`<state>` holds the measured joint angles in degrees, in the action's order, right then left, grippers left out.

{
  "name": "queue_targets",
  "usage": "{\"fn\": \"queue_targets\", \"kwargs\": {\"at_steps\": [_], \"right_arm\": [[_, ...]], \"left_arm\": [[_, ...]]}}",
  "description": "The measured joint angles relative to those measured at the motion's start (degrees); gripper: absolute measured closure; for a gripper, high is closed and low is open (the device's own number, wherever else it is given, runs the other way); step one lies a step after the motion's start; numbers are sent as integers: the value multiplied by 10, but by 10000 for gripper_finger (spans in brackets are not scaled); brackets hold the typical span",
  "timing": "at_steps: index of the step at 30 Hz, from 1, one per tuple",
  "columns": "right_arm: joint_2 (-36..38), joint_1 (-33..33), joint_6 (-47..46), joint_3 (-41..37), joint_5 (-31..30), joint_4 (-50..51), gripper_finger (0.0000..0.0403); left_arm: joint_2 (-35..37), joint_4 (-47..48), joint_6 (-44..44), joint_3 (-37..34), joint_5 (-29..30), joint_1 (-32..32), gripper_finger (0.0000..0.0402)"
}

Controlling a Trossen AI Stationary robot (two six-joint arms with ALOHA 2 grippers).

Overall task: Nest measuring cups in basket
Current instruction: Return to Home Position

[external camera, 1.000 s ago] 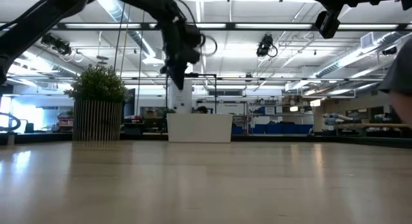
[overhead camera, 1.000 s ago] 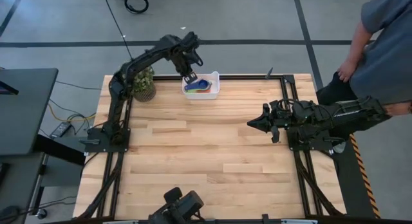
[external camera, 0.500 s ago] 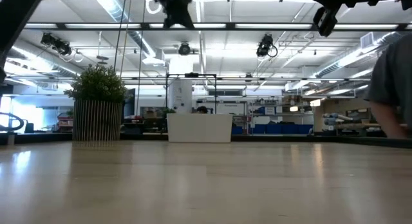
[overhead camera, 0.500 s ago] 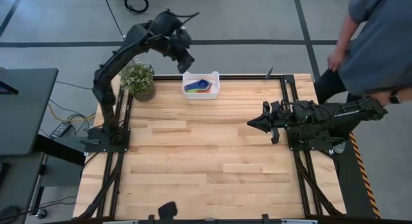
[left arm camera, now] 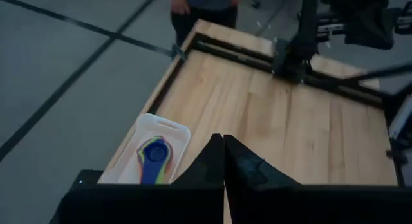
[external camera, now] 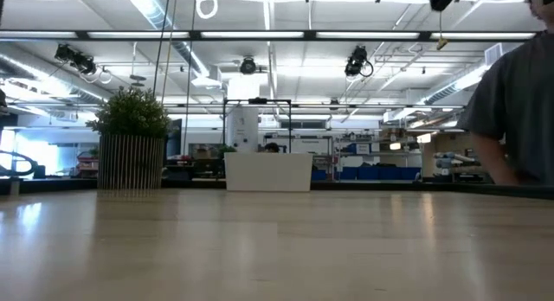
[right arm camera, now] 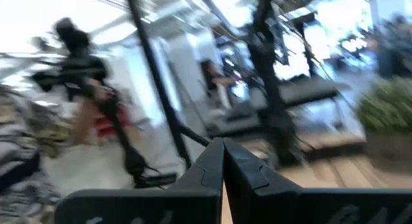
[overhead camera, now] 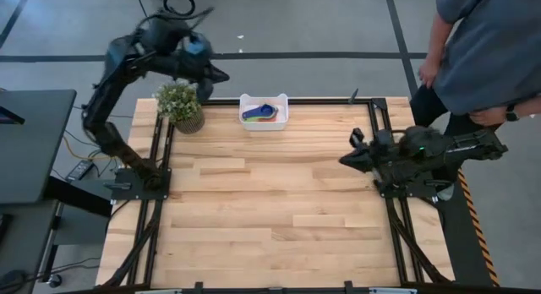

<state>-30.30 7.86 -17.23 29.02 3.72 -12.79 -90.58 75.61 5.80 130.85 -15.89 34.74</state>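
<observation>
Wooden table (overhead camera: 279, 201) bears the basket (overhead camera: 285, 117) of measuring cups (overhead camera: 258, 113); left claw (left arm camera: 223, 139) and right claw (right arm camera: 223, 142) both pinched together, empty.

Basket (overhead camera: 285, 117): one, at the bench's far edge. Measuring cups (overhead camera: 258, 113): one nested stack inside it, with blue, green and orange showing; individual count not determinable. Potted plant (overhead camera: 182, 104): one. Arms: two, left arm (overhead camera: 110, 100) and right arm (overhead camera: 431, 150). People (overhead camera: 490, 49): at least two.

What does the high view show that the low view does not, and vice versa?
Only the high view shows the nested measuring cups inside the basket, and the left gripper beyond the table's far edge. Only the low view shows the room behind. Both show the basket, the potted plant and a person.
</observation>
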Motion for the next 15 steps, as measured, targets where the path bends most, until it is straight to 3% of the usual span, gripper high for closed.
{"fn": "queue_targets", "kwargs": {"at_steps": [3, 8, 15], "right_arm": [[65, 0, 6, 0, 19, 39, 389], [166, 0, -21, 0, 1, 141, 389], [271, 0, -3, 0, 3, 200, 389]], "left_arm": [[32, 3, -29, 0, 25, -3, 400], [74, 14, -69, 0, 98, -24, 400], [117, 45, -105, 0, 184, -79, 400]]}}
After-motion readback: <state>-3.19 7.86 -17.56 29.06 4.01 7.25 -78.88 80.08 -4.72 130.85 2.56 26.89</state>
